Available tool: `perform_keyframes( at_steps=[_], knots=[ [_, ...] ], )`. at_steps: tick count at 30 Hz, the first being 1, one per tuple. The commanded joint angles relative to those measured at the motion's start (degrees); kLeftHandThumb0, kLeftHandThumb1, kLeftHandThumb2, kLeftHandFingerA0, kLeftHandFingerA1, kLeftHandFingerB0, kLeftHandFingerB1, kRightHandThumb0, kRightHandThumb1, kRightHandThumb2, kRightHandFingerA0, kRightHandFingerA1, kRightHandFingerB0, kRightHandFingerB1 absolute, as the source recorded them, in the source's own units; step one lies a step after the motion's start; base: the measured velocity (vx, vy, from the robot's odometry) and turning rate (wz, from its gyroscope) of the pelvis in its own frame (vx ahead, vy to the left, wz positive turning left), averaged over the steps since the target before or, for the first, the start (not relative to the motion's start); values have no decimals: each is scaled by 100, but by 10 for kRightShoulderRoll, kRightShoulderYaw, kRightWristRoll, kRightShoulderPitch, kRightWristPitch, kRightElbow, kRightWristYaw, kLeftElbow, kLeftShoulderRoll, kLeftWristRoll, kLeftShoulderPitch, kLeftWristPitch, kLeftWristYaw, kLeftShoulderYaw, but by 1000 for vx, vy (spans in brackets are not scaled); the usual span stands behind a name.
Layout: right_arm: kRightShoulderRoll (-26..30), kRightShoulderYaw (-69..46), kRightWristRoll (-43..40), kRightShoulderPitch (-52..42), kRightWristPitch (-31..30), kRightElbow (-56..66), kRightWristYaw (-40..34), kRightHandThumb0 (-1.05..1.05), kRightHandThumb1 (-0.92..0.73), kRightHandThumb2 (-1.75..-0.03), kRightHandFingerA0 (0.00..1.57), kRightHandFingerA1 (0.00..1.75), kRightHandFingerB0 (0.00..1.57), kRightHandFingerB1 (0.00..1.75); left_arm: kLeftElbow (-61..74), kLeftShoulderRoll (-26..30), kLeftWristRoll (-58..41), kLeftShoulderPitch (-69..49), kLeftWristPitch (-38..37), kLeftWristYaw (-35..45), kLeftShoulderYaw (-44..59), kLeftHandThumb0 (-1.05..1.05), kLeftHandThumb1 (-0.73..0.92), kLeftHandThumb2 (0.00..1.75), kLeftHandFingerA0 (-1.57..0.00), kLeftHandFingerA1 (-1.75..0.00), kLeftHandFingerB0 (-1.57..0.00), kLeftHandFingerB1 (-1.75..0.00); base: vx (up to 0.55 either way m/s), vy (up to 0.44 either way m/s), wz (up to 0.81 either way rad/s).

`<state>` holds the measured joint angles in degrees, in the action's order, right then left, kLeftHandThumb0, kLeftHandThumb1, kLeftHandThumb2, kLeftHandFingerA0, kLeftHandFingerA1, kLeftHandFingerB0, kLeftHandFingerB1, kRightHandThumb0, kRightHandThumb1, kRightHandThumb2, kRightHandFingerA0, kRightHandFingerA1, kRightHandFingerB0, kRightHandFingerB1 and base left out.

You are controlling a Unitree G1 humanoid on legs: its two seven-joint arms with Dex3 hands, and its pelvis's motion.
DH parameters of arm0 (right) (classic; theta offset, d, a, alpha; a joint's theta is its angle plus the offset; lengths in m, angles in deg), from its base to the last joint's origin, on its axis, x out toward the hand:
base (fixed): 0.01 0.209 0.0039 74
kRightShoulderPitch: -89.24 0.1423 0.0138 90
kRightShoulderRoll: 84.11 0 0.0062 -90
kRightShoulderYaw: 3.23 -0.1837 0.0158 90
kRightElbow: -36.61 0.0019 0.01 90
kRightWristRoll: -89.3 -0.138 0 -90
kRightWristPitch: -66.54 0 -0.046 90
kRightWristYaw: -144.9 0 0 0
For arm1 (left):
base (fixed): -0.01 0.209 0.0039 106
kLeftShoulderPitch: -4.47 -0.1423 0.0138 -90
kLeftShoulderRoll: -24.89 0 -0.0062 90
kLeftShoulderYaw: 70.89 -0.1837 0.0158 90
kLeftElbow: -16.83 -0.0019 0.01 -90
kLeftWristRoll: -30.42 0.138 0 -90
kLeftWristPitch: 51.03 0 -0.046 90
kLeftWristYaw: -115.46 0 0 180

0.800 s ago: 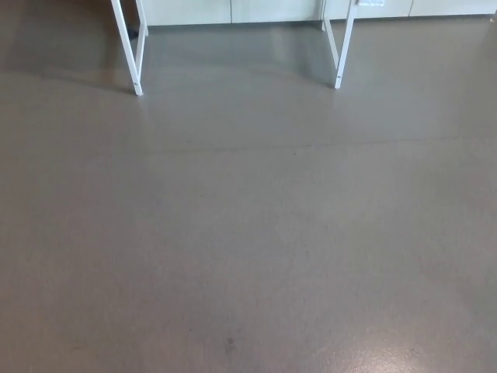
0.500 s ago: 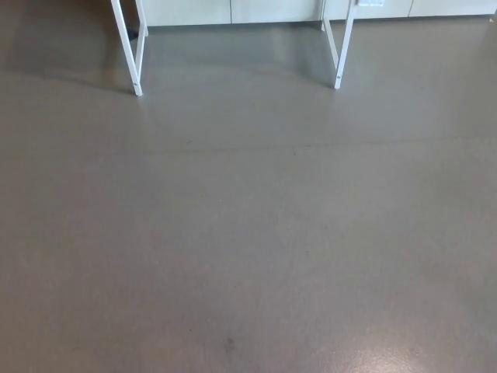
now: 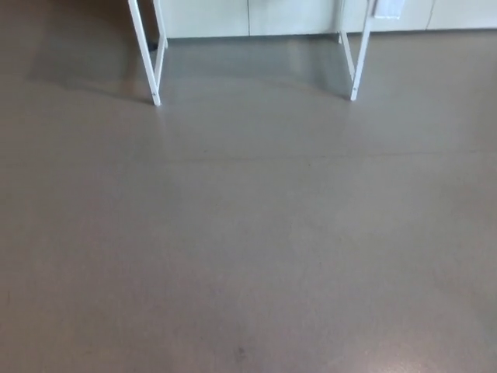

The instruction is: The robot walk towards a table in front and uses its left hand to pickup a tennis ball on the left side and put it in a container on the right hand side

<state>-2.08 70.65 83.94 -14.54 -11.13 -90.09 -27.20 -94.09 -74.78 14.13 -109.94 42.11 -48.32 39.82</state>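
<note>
No tennis ball and no container show in the head view. Neither of my hands nor any part of my arms is in the picture. Only the white legs of a table appear at the top: a left pair (image 3: pixel 149 62) and a right pair (image 3: pixel 356 61). The tabletop lies above the picture's edge, out of sight.
Grey floor (image 3: pixel 248 233) fills nearly the whole picture between me and the table legs. Pale cabinet fronts (image 3: pixel 248 15) run along the back wall behind the legs. A small dark mark (image 3: pixel 239 353) sits on the floor near the bottom.
The whole picture has shifted right and slightly down, so the camera has moved; the table legs now sit a little lower and further right in view.
</note>
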Motion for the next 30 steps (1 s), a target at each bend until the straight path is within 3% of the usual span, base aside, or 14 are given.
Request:
perform_keyframes(
  at_steps=[1, 7, 8, 11, 14, 30],
  knots=[
    [4, 5, 5, -9, 13, 11, -11, -79, -25, -82, 48, 94, 23, 79, 3, 8, -7, 7, 13, -1, 2, -3, 70, 61, -21, -32, -12, -27, 65, 195, -19],
    [4, 8, 5, -10, 8, 14, -12, -70, -24, -83, 52, 93, 23, 76, 11, 7, -9, 4, 15, -1, 2, -4, 70, 61, -21, -33, -13, -27, 189, 386, -29],
    [5, 8, 5, -7, 10, 6, -13, -66, -33, -63, 45, 105, 16, 89, 11, 8, -6, 3, 14, -2, 0, -5, 70, 61, -22, -33, -13, -28, 180, 165, 4],
    [4, 9, 6, -6, 7, 7, -19, -68, -30, -65, 46, 110, 15, 96, 14, 8, -2, 0, 10, -5, -3, -4, 70, 61, -22, -33, -14, -28, 211, 64, 5],
    [4, 11, 7, -11, 4, 10, -17, -65, -33, -63, 45, 105, 17, 88, 19, 9, -1, -4, 12, -6, -4, -5, 70, 61, -23, -33, -14, -28, 212, -39, 9],
    [8, 16, 11, -18, 19, -5, -19, -67, -33, -64, 52, 105, 18, 90, 3, 16, 5, -9, -4, 4, -13, -6, 72, 61, -23, -33, -14, -29, 275, -151, 15]
  ],
)
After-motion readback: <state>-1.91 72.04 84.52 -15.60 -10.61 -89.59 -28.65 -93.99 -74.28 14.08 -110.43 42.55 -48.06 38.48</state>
